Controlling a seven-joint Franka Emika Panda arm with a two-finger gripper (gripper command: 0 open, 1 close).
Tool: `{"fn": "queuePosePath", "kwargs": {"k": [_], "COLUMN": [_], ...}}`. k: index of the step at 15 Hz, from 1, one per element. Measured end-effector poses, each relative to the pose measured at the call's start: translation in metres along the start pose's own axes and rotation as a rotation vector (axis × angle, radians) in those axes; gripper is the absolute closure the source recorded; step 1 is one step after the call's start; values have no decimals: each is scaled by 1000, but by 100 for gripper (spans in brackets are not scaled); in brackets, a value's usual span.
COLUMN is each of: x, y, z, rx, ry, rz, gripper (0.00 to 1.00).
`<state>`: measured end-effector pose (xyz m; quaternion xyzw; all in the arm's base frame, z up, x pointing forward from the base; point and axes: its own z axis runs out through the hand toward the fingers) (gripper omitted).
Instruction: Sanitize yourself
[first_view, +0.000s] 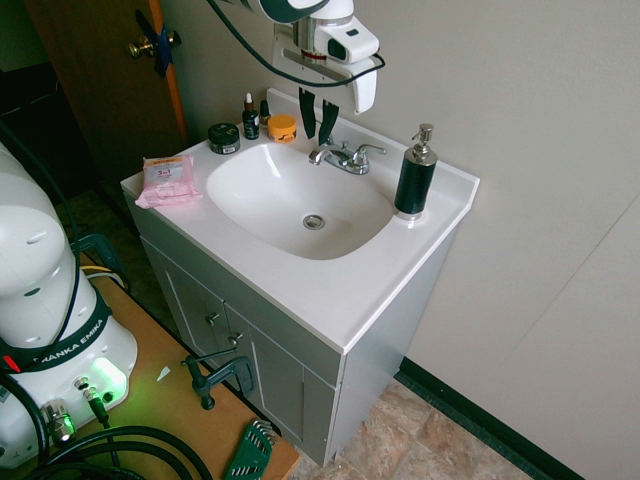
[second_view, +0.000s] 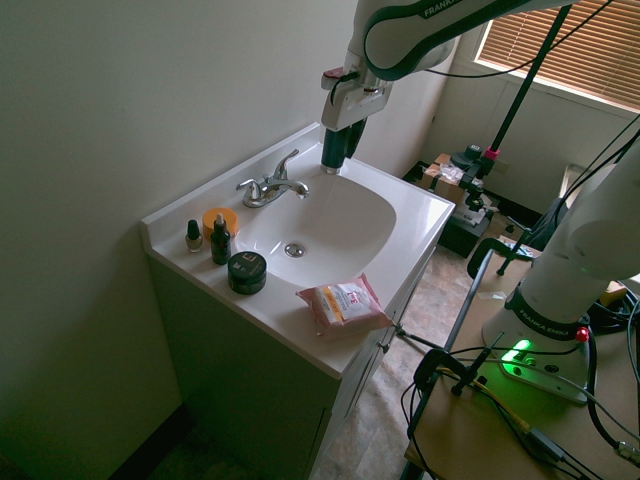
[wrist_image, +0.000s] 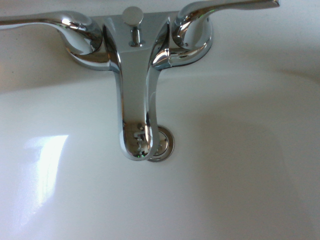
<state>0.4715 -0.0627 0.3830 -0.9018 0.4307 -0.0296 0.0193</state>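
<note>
The white robot arm (first_view: 330, 35) hangs its gripper (first_view: 318, 118) just above the shiny silver tap (first_view: 345, 156). Its two dark fingers (first_view: 308, 112) are a little apart and hold nothing.

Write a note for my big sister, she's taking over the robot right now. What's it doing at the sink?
Gripper: points down above the faucet, fingers a little apart, holding nothing.
Things: the soap pump bottle stands on the counter corner beside the faucet, away from the gripper. Pink wipes packet, small jars and a dropper bottle sit on the other side of the sink.
Done: arm is over the basin. No water running, no soap visible on the fingers.
Left: probably get soap or water onto the gripper.
</note>
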Motion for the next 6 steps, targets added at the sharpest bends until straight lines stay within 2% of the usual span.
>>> {"fn": "queuePosePath", "kwargs": {"k": [6], "x": [-14], "y": [-12], "z": [-4], "rx": [3], "ry": [8], "rz": [-13], "gripper": [0]}}
